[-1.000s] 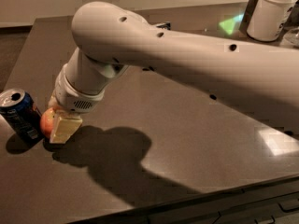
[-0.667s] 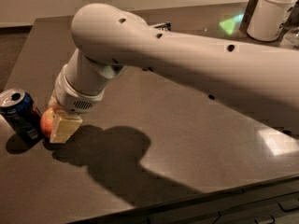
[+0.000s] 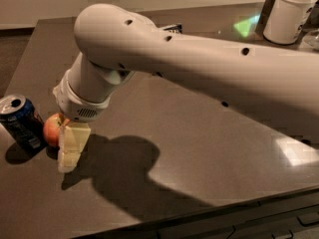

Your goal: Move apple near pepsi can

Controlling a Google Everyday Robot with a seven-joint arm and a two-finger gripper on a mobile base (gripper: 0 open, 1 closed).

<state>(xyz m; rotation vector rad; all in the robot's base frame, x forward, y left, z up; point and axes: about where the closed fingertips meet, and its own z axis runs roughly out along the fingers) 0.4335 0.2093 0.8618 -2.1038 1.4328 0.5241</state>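
Beside pepsi can: apple, jaws at it, now wide open.

The thick, smooth off-white arm is dotted with small dark holes; its pale cream blocky gripper hangs low at left.
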